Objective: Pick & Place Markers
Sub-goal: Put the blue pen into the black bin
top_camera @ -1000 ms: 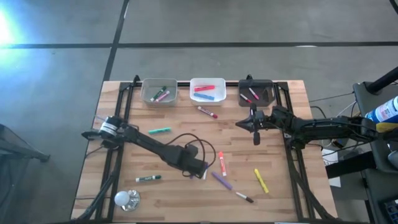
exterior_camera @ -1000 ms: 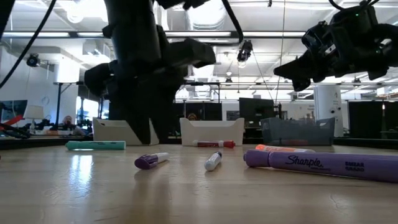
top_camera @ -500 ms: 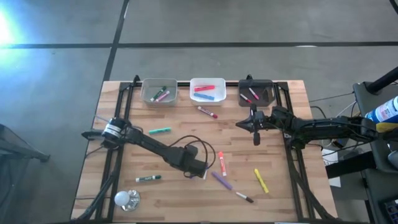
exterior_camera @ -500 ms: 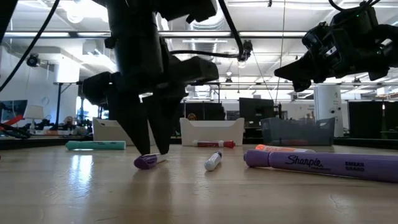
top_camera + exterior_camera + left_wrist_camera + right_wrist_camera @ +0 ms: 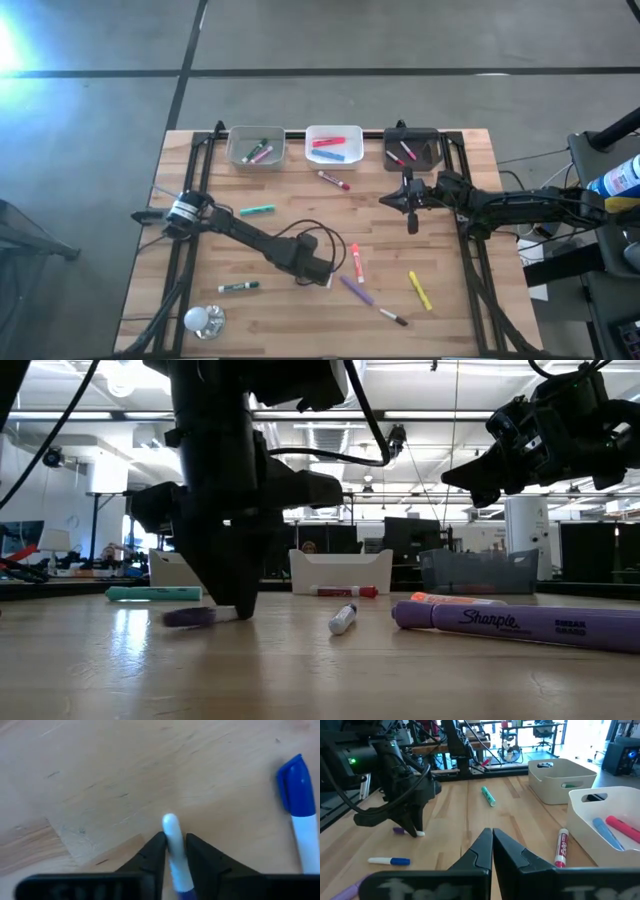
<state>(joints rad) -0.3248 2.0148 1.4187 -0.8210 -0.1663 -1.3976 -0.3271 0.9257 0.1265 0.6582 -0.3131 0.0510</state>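
My left gripper (image 5: 322, 275) points down at the table's middle, shut on a white marker with a purple cap (image 5: 190, 616). A blue-capped marker (image 5: 299, 805) lies next to it. More markers lie loose on the wood: teal (image 5: 257, 210), green (image 5: 238, 287), red-capped (image 5: 334, 181), orange (image 5: 356, 262), purple (image 5: 355, 290), yellow (image 5: 420, 290) and black-tipped (image 5: 392, 317). My right gripper (image 5: 412, 222) hangs shut and empty above the table's right side, in front of the black bin (image 5: 412, 147). My left gripper pinches the marker's white barrel (image 5: 171, 827) between its two fingers. The fingers (image 5: 243, 600) come from above, pointing down, and lie across the marker. The marker lies flat on the table, with its purple cap sticking out to one side of the fingers.
A clear bin (image 5: 256, 148), a white bin (image 5: 333, 144) and the black bin stand in a row along the far edge, each with markers inside. A white light bulb (image 5: 200, 319) lies at the near left corner. A black cable loops over my left arm.
My left gripper has sunk a little onto the purple-capped marker and shut on its barrel. As the fingers closed, the marker turned about on the table, its purple cap swinging out toward the left. My right arm has kept still.
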